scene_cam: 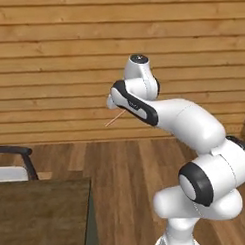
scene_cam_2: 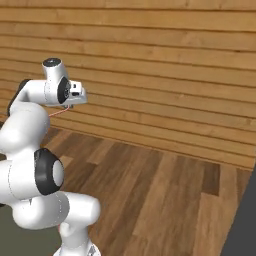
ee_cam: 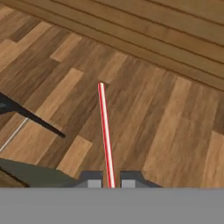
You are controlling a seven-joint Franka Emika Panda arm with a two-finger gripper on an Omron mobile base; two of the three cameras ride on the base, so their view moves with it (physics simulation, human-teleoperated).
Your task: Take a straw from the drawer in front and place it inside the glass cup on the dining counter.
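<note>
High above the plank floor, the gripper pinches the straw between closed fingers, while what may be the dining counter sits well below it.

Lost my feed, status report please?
Gripper shut on straw, carried high. Straw sticks out over wood floor. Dining counter corner at lower left. Nothing blocking.

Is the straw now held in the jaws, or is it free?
Held. In the hand view the straw runs up from between the two shut jaws of the gripper, above the wood floor.
</note>
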